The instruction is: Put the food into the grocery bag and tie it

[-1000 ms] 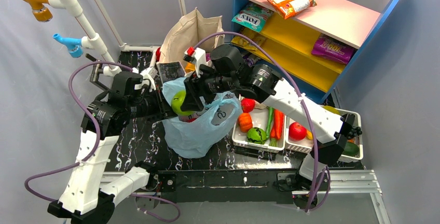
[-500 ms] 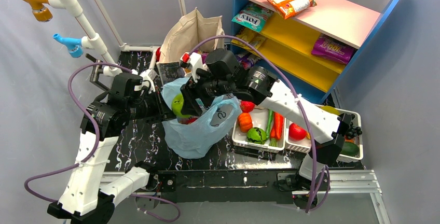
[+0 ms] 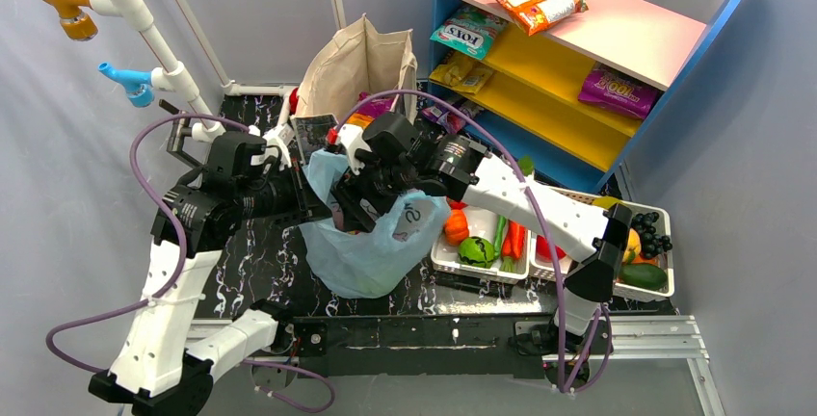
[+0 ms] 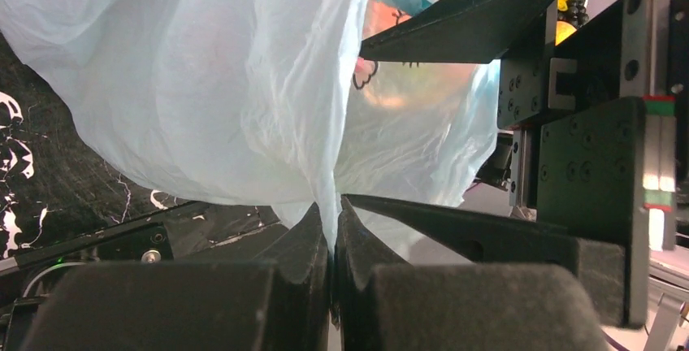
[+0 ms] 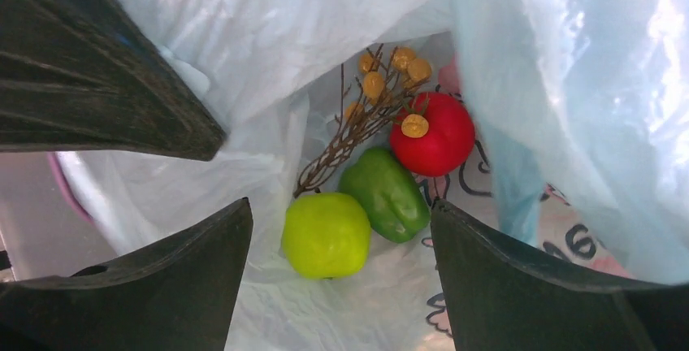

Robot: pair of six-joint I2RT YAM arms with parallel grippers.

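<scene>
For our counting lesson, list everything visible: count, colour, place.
thin plastic carrier bag: one, light blue, centre
smooth round fruit: one, lime green, in bag
blocky pepper: one, dark green, in bag
glossy round fruit: one, red, in bag
twig of small balls: one, golden, in bag
canvas tote: one, beige, behind bag
vegetable trays: several, white, right of bag
snack shelf unit: one, multicoloured, back right
left end effector: one, black, shut on bag
right end effector: one, black, open over bag

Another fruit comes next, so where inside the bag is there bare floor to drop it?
In the right wrist view the floor of the grocery bag is bare right of the green pepper, below the red fruit, where the print is. The middle is crowded: green apple, pepper, red fruit and twig bunch lie packed together.
</scene>
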